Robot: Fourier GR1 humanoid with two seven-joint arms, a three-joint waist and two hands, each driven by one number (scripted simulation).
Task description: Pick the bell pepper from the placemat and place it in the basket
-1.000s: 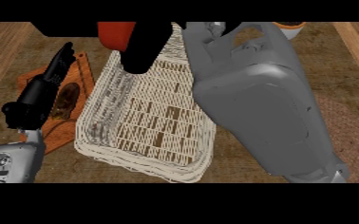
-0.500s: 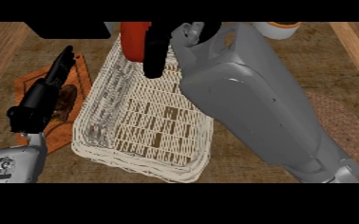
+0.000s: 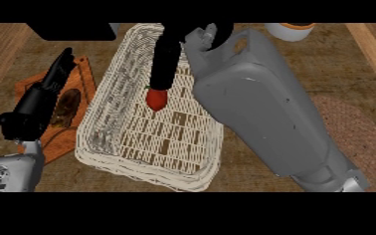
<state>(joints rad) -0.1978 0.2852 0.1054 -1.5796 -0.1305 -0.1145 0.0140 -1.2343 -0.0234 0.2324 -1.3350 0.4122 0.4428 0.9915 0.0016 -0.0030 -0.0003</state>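
The white wicker basket [image 3: 117, 129] lies in the middle of the wooden counter [image 3: 294, 64], its long side running from 12 to 6 o'clock. The red bell pepper [image 3: 155, 100] is inside the basket's outline, near the middle and a touch toward 12 o'clock, seen against the woven bottom. Whether it rests on the weave or hangs above it cannot be told.

The right hand [image 3: 166, 62] comes in from 12 o'clock at the end of a thick grey forearm [image 3: 257, 109] that crosses the basket's 3 o'clock side. Its black tip points down toward 6 o'clock and meets the top of the pepper. Whether the hand grasps the pepper or has released it cannot be told.

At 9 o'clock the left hand [image 3: 38, 107] rests released, fingers straight and pointing toward 12 o'clock, over the orange cutting board, which lies just beside the basket's 9 o'clock side. A white cup [image 3: 290, 31] stands at 1 o'clock, and a round brown mat [image 3: 351, 124] lies at 3 o'clock.
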